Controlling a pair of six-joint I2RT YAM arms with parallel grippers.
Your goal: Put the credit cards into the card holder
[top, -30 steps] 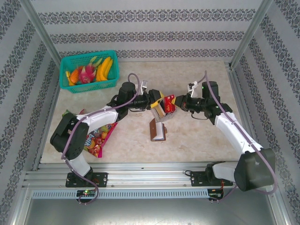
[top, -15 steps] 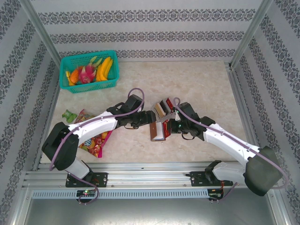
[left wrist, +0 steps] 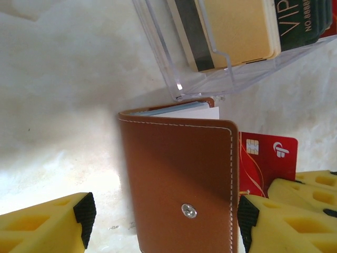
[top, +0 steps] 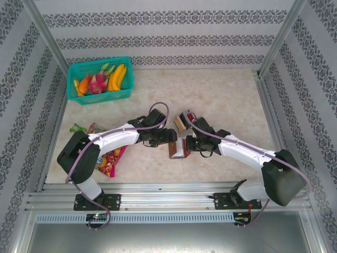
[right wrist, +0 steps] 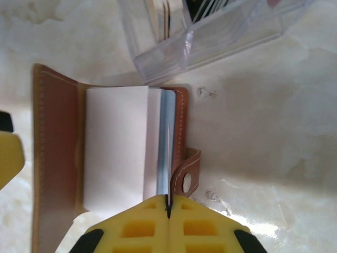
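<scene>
Card holder [left wrist: 179, 174] of brown leather sits between the spread fingers of the left claw [left wrist: 166, 213], its stitched cover and silver snap stud [left wrist: 188, 211] facing that claw's camera; one finger [left wrist: 274, 232] is just beside the cover's edge, the other stands a little off, and whether either touches it I cannot tell. The right claw [right wrist: 168, 211] has its yellow fingers pressed together on a red card [left wrist: 266, 158], seen edge-on as a thin dark line at its tips. Straight ahead of those tips the card holder lies spread: grey-blue sleeves [right wrist: 166, 137] run in line with the held card, a white panel [right wrist: 116, 153] lies to one side of them with the leather cover beyond it, and the snap tab [right wrist: 187, 176] curls out on the other side, right by the fingertips. How far the red card reaches into the sleeves cannot be told; from the left claw's side its chip and logo show past the cover's edge. Just beyond both claws a clear stand [left wrist: 174, 63] holds more credit cards [left wrist: 239, 26], tan and black among them. From above, the claws meet over the holder near the middle of the table [top: 226, 89], with a teal basket [top: 100, 81] and a snack packet [top: 108, 155] well apart on the left claw's side.
</scene>
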